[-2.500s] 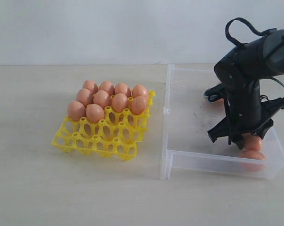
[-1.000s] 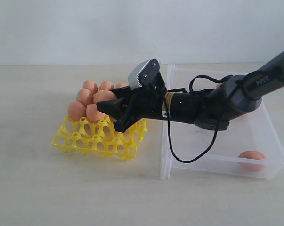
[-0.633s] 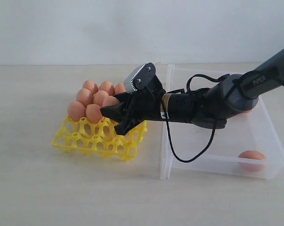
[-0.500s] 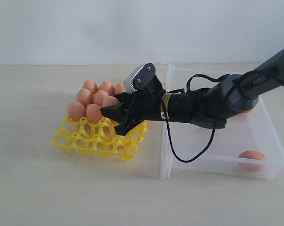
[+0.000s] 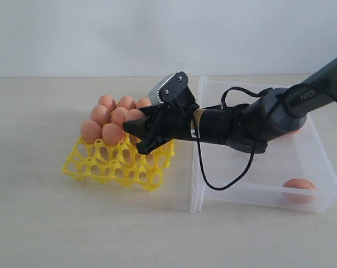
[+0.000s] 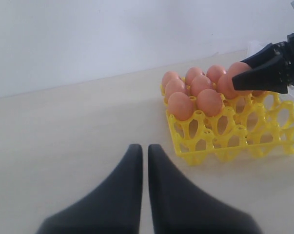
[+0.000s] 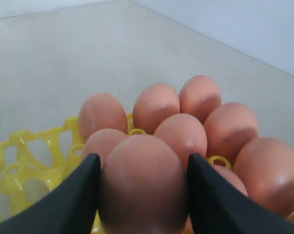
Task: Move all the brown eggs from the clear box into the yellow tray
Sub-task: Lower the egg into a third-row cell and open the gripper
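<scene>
You hold one brown egg (image 7: pixel 139 180) in the right pincer (image 5: pixel 133 138). Its two fingers clamp the egg's flanks, which keeps the bottom free to drop into a cup. The egg hangs over the yellow tray (image 5: pixel 109 167), just beside the seated eggs (image 5: pixel 109 120) that fill the rows along the tray's far edge. By my judgement it is lined up for an open cup next to them, toward the tray's right edge. The rows along the near edge are bare lattice.

The arm reaches across from the clear box (image 5: pixel 235 192), which sits just right of the tray on the surface (image 5: pixel 45 223). One egg (image 5: pixel 298 188) lies in the box's near right corner.

The left pincer (image 6: pixel 143 148) is closed on nothing, its fingers almost touching. It hangs over bare surface, well clear of the tray's left edge.

Limits of inspection:
- The right pincer hides the target cup and some of the seated eggs, so you cannot count them reliably.
- Whether the held egg touches the lattice cannot be told.
- The arm covers much of the box's far side. A sliver of orange-brown shows behind it and may be another egg, unconfirmed.
</scene>
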Controlling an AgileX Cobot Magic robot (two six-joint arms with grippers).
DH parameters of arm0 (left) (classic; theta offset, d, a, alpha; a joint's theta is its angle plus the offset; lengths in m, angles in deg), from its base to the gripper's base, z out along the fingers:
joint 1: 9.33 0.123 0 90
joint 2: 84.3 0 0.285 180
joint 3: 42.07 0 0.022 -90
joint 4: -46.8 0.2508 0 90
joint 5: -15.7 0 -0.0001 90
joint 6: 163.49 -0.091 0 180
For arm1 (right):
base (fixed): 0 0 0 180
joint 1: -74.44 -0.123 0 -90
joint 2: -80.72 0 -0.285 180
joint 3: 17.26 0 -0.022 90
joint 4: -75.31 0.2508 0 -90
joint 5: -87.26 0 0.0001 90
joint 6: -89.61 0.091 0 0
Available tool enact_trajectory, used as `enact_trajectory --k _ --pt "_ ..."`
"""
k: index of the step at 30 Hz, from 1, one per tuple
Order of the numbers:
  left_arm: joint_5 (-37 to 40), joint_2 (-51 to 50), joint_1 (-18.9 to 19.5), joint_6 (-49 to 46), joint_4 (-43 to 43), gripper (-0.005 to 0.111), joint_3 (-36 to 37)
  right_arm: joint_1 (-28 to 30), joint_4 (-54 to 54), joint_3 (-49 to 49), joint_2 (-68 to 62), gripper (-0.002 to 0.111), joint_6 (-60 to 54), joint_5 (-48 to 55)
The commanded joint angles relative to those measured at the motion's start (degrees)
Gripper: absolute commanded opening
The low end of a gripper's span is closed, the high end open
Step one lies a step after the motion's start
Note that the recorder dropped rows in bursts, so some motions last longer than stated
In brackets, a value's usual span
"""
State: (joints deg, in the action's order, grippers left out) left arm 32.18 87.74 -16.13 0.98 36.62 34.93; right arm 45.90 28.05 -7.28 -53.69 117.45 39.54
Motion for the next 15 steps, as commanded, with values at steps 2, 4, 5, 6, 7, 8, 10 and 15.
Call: enact_trajectory --k 2,4,5,6,7,8,10,15 --pt "-0.11 0.17 -0.34 -0.01 0.09 0.004 0.22 0.08 1.52 -0.38 -0.34 0.0 1.35 0.48" --pt "-0.11 0.17 -0.34 -0.01 0.09 0.004 0.22 0.08 1.44 -1.28 -1.52 0.0 2.77 0.64" --pt "-0.11 0.17 -0.34 -0.01 0.09 0.004 0.22 0.08 1.26 -1.67 -2.08 0.0 3.34 0.53" --pt "-0.11 0.17 -0.34 -0.01 0.09 0.004 0.22 0.08 1.16 -1.94 -2.62 0.0 3.45 0.52" --pt "-0.11 0.17 -0.34 -0.01 0.09 0.004 0.22 0.08 1.16 -2.08 -2.91 0.0 3.57 0.52" --pt "-0.11 0.17 -0.34 -0.01 0.09 0.004 0.22 0.08 1.16 -2.08 -3.15 0.0 3.47 0.52" --pt "-0.11 0.17 -0.34 -0.01 0.09 0.004 0.22 0.08 1.16 -2.08 -3.25 0.0 3.36 0.78" --pt "-0.11 0.17 -0.34 -0.01 0.09 0.004 0.22 -0.02 1.16 -2.08 -3.25 0.0 3.36 0.89"
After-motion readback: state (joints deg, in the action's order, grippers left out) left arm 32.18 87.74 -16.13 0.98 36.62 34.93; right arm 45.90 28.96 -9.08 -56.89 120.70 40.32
